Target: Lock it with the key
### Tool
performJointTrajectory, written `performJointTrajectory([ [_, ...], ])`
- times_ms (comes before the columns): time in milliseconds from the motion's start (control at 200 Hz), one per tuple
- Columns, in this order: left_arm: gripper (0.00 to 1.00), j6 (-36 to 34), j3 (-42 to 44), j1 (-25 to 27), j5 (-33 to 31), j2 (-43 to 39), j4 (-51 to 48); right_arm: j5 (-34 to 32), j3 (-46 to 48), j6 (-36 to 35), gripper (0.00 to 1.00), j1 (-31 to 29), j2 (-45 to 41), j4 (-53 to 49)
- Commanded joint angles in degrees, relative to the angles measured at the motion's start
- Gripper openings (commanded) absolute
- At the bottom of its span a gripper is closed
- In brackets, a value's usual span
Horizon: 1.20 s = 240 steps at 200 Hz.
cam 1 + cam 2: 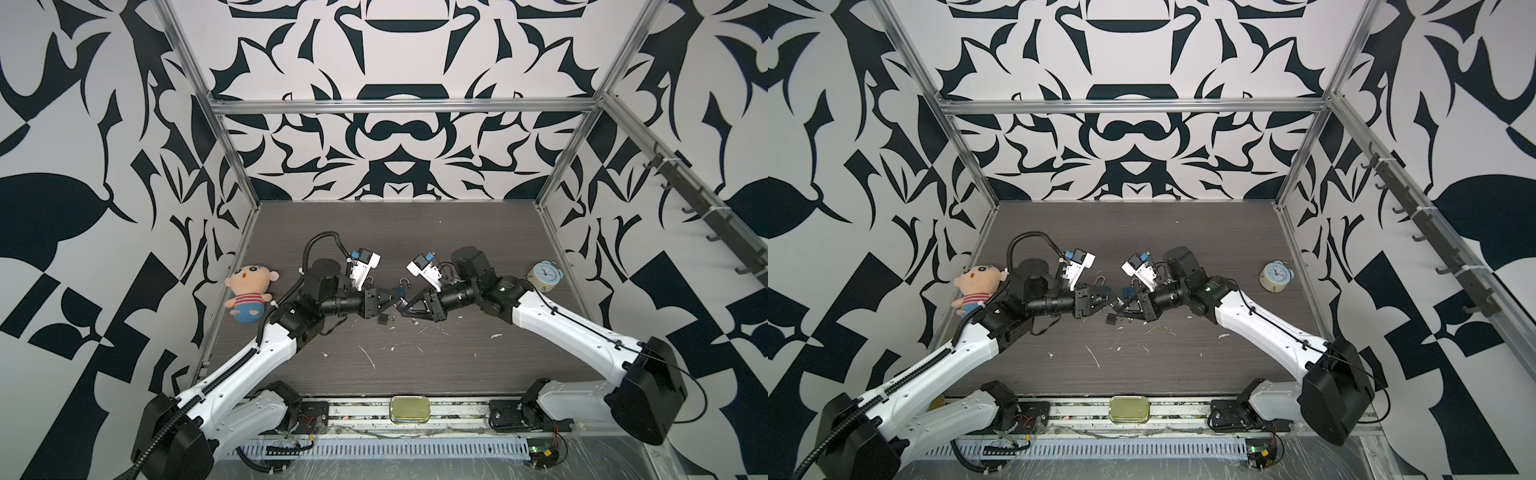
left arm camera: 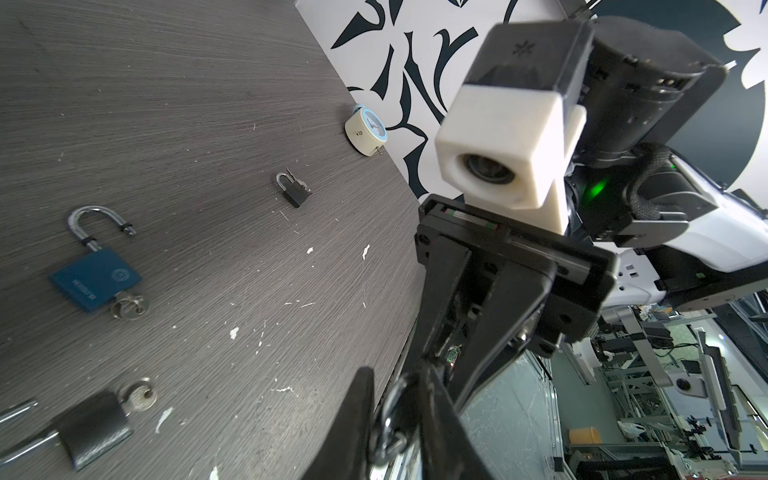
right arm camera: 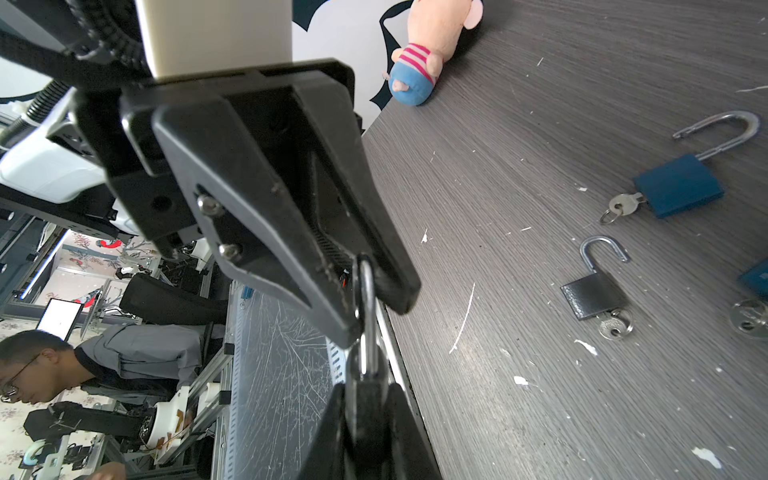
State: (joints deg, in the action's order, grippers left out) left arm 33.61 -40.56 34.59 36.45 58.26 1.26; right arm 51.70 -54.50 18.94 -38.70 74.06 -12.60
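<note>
Working over the middle of the desk, both arms meeting nose to nose above it. My right pincer is clamping the body of the held padlock, holding it clear of the desk, and that grip is looking solid. My left pincer is sitting around the shackle, with pads on either side of the steel. It's looking loose rather than pinched, still closing.

Blue padlock and black padlock are lying open on the desk, well apart from us, so nothing is crowding the move.

I'm reading this as the shackle-seating step. I'm wanting the left pushing straight along the shackle legs into the body while the right is bracing. No twist, or the free leg is going to miss its hole. Can't tell whether that leg is lined up, since the pads are hiding it.

The key for this lock isn't showing in any view, so I'm leaving the keyway end unblocked for it.
</note>
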Motion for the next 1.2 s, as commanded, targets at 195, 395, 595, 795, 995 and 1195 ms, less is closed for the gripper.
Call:
performJointTrajectory([
  [195, 0.23, -0.3, 0.4, -0.4, -0.1, -0.4, 0.0, 1.5, -2.7, -0.6, 0.00, 0.1, -0.6, 1.6],
  [395, 0.03, -0.5, 0.6, -0.4, -0.1, 0.2, -0.4, 2.4, -2.7, 0.5, 0.00, 0.1, -1.0, 3.0],
  [595, 0.00, -0.9, 0.7, -0.6, 0.6, 1.2, -0.3, 6.3, -2.0, 5.3, 0.00, 0.2, -2.9, 8.4],
  [795, 0.00, -1.7, 1.6, -0.5, 0.0, 1.4, 0.1, 8.9, -1.2, 9.9, 0.00, 0.3, -5.4, 12.6],
  [995, 0.00, -1.4, 2.8, -0.5, -0.2, 1.5, 1.7, 10.1, 0.1, 14.0, 0.00, 0.3, -7.2, 16.6],
  [1195, 0.00, -0.1, 3.9, -0.5, 1.2, 2.8, 4.3, 10.0, 0.6, 16.3, 0.00, 0.3, -8.0, 19.8],
])
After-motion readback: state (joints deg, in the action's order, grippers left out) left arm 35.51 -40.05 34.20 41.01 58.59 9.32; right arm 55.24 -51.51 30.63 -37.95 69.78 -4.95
